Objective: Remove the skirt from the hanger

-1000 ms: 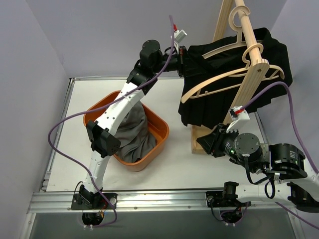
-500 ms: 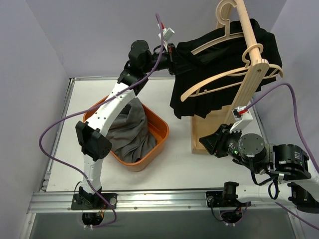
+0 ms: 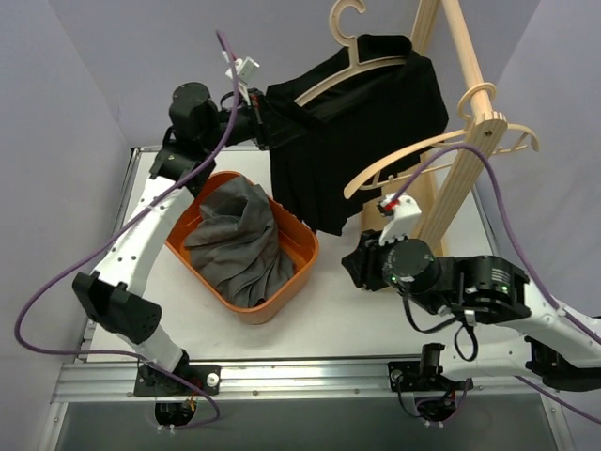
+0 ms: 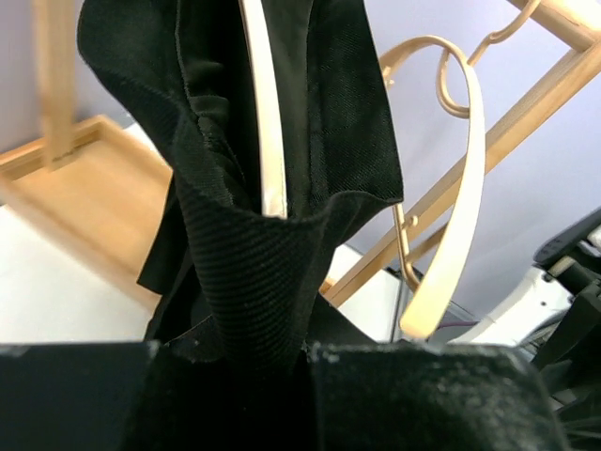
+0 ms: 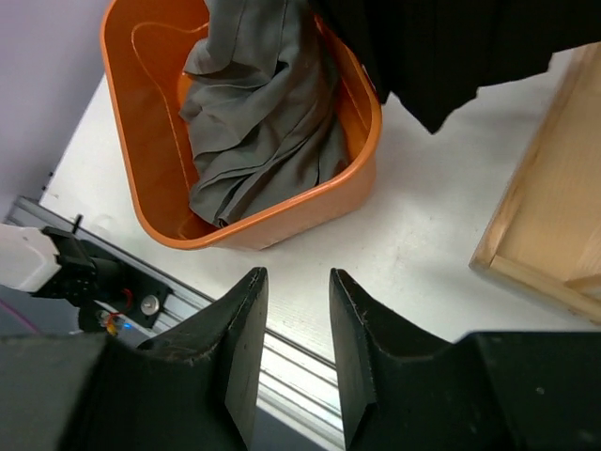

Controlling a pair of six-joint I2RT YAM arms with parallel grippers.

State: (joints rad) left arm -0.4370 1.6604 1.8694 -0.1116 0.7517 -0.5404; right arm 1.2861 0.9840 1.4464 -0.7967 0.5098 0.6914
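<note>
With the left tool [image 3: 255, 105], pinches the black skirt [image 3: 366, 122] tight at its top edge, both fingers shut on the cloth. Hangs high in the air over the back of the counter [image 3: 347, 319], right beside that tool and touching it. Not yet off the wooden hanger [image 3: 355, 49], with the hook poking out of the top. Dangles down just behind the orange tub [image 3: 282, 291] with grey cloth [image 3: 239, 240] inside. Close to a tall wooden rack [image 3: 449, 178] with one bare hanger [image 3: 376, 171] on it. Holds the right tool [image 5: 291, 310] high over the counter near the tub, fingers apart, gripping nothing.
</note>
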